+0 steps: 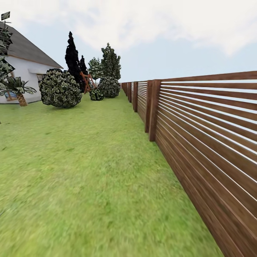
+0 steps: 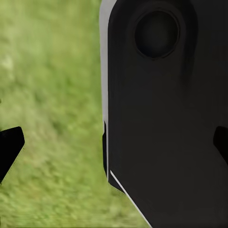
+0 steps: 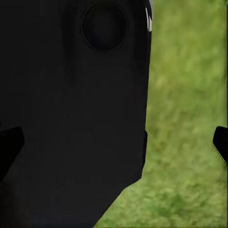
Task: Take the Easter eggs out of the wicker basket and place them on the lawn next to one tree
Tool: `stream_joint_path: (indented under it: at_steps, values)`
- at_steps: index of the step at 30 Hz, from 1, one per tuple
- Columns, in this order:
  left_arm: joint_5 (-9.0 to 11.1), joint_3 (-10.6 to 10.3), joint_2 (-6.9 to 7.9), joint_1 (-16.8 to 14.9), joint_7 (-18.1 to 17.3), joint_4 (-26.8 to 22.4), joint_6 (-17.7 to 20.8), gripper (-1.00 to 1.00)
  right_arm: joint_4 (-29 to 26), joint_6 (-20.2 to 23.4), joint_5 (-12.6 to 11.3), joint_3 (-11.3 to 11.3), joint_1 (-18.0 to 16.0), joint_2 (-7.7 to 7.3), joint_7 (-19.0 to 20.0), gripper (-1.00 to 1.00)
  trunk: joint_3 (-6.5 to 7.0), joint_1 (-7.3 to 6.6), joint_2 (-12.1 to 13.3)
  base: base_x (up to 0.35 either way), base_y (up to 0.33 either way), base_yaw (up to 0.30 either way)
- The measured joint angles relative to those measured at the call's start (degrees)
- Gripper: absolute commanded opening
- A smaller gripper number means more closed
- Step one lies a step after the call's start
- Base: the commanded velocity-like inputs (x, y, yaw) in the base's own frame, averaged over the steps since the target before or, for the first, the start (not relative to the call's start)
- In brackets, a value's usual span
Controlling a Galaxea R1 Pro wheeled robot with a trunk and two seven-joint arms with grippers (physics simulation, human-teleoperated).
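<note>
No eggs and no wicker basket here — what the head camera gives us is the lawn point(image 1: 82, 171), wide and green, running ahead alongside a brown slat fence point(image 1: 207, 135) on the right. Far up on the left stands a white house point(image 1: 21, 75), a small palm point(image 1: 18, 91) in front of it, round bushes point(image 1: 60, 88) and darker trees point(image 1: 110, 62) clustered at the far end.

My read: the robot is travelling, hunting for the basket. To do this well, it should swing the view left, away from the fence and across the open grass, and keep clear of those slats.

Both wrist cameras look down at blurred grass past a big dark body panel point(image 2: 161, 114). The left gripper point(image 2: 116, 147) shows dark fingertips at the picture's two edges, spread wide, nothing between them. The right gripper point(image 3: 116, 147) sits the same, spread and empty.
</note>
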Motion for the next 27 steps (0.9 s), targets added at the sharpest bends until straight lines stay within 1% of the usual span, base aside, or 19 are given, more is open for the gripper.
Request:
stream_joint_path:
  at_steps: [6,19,21,27]
  values:
    - [0.0,-0.06,0.0,0.0,0.01,0.0,0.0,1.0,0.0,0.26,-0.5,-0.48,0.0,-0.07,0.06,1.0,0.0,0.0,0.0,0.333,0.0,0.2]
    - [0.0,-0.1,0.0,0.0,0.0,0.0,0.0,1.0,0.0,0.22,-0.44,-0.36,0.0,-0.08,0.05,1.0,0.0,0.0,0.0,0.333,0.0,0.241]
    - [0.0,-0.1,0.0,0.0,0.01,0.0,0.0,1.0,0.0,0.22,-0.37,-0.3,0.0,-0.08,0.05,1.0,0.0,0.0,0.0,0.333,0.0,0.148]
    - [0.0,-0.1,0.0,0.0,0.05,0.0,0.0,1.0,0.01,0.22,-0.33,-0.18,0.0,-0.08,0.04,1.0,0.0,0.0,0.0,0.333,0.0,0.028]
